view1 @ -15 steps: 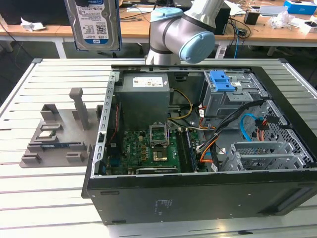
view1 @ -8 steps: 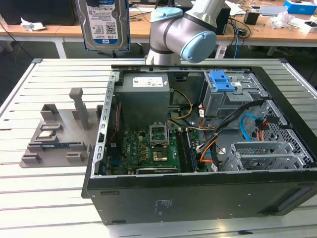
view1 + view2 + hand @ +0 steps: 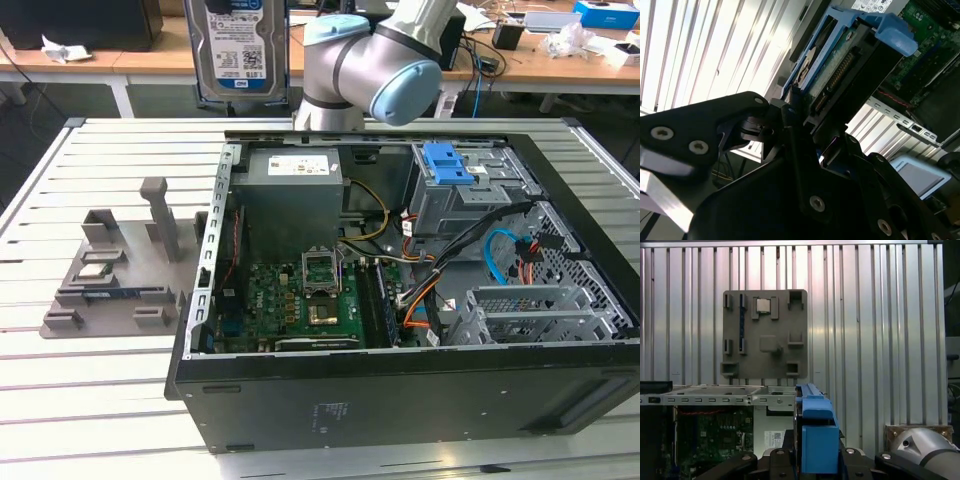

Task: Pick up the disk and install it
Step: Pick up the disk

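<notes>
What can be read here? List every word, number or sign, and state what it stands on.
"DELL" is legible on the green motherboard.
Label on the disk: barcodes and print, too small to read.
Label on the power supply: too blurred to read.
Marking on the near wall of the computer case: too small to read.

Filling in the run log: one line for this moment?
gripper: shut on disk | disk position: held aloft, outside the computer case | installed: no
</notes>
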You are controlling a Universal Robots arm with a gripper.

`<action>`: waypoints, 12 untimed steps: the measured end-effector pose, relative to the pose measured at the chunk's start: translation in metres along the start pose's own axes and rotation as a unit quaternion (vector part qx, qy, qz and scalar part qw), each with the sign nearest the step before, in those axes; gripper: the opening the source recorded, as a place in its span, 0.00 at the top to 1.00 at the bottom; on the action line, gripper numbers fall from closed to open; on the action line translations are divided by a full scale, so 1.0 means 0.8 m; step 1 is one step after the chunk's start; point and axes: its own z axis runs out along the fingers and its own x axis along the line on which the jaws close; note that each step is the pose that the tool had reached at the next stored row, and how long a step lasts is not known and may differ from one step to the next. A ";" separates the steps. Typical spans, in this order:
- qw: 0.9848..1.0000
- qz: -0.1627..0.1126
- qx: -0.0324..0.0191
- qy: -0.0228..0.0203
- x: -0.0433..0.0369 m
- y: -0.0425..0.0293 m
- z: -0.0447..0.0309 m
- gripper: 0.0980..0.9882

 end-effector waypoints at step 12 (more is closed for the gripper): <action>1.000 0.000 0.000 0.000 -0.001 -0.0489 -0.0021 0.70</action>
